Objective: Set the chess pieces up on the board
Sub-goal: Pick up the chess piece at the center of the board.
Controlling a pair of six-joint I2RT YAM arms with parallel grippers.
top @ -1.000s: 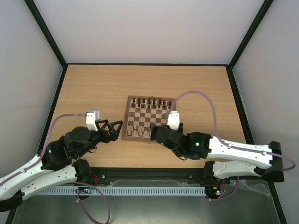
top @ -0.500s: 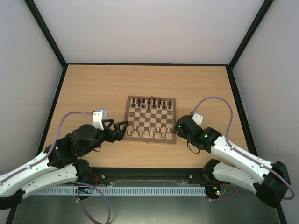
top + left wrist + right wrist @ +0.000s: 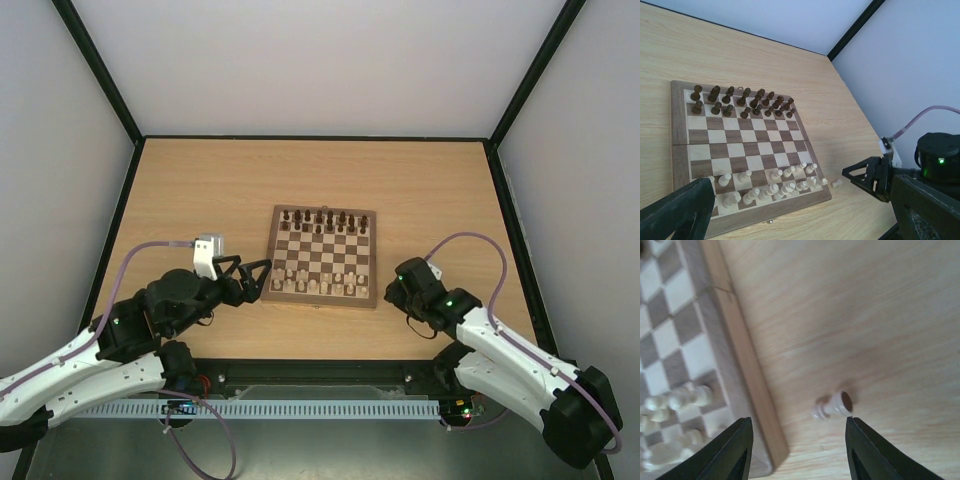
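The board [image 3: 322,252] lies flat in the middle of the worktop [image 3: 200,190]. Its sides run straight with the worktop's sides. There is bare wood all around it, with the most room on the left and right sides. Black bars and pale walls close in the worktop at the far, left and right edges.

The dark pieces [image 3: 322,217] stand up in two rows at the far end of the board. The pale pieces [image 3: 315,283] stand in two rows at the near end. The squares between them are bare.

One pale pawn [image 3: 831,407] is off the board. It lies on its side on the wood, just beside the board's near right corner but not touching it. Its long way runs from side to side in the right wrist view. Its round head points toward the board's edge and its flat bottom points away.

The right tool [image 3: 797,421] is low over that corner. Its two fingers stand apart and grip nothing. The pawn lies between them, very near the right one. I cannot tell if they touch.

The left tool [image 3: 256,270] is by the board's near left corner. It is spread wide and has nothing in it.
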